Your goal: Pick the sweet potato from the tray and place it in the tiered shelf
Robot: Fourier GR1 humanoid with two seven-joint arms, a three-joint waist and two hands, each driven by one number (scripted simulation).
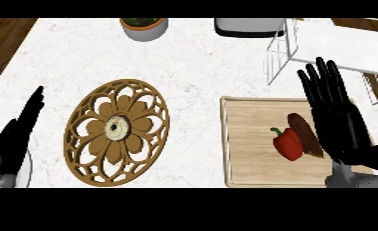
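A brown sweet potato (303, 130) lies on the light wooden tray (251, 145) at the right, partly behind a red bell pepper (288, 144) that touches it. My right hand (339, 120) hovers open just right of the sweet potato, fingers straight and pointing away, over the tray's right side. The white wire tiered shelf (284, 50) stands at the upper right, beyond the tray. My left hand (21, 130) rests open at the left edge, fingers up.
A round wooden openwork trivet (117, 131) lies in the middle left of the marble counter. A grey pot with a plant (144, 27) stands at the back. A white appliance (247, 26) sits beside the shelf.
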